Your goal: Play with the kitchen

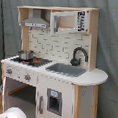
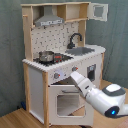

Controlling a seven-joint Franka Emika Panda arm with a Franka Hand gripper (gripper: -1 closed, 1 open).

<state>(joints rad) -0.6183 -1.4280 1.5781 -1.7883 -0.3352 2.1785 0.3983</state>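
Note:
The kitchen (image 1: pixel 52 43) is a white and light-wood toy with a grey hood (image 1: pixel 36 22), a microwave (image 1: pixel 67 21), a black faucet (image 1: pixel 78 54), a grey sink (image 1: pixel 67 70) and a small pot (image 1: pixel 25 54) on the stovetop. In the second exterior view the kitchen (image 2: pixel 56 36) faces me, with the oven door (image 2: pixel 62 102) under the knobs (image 2: pixel 56 76). My gripper (image 2: pixel 73 76) sits at the front panel just above the oven door's top edge, right of the knobs. In the first exterior view only a white part of my arm (image 1: pixel 14 114) shows, at the bottom left.
A grey curtain (image 2: pixel 117 35) hangs behind the kitchen. Wooden floor (image 2: pixel 15 117) lies in front of it. My white arm (image 2: pixel 107 100) fills the second exterior view's lower right. The microwave door (image 2: pixel 99 11) stands swung open at the top right.

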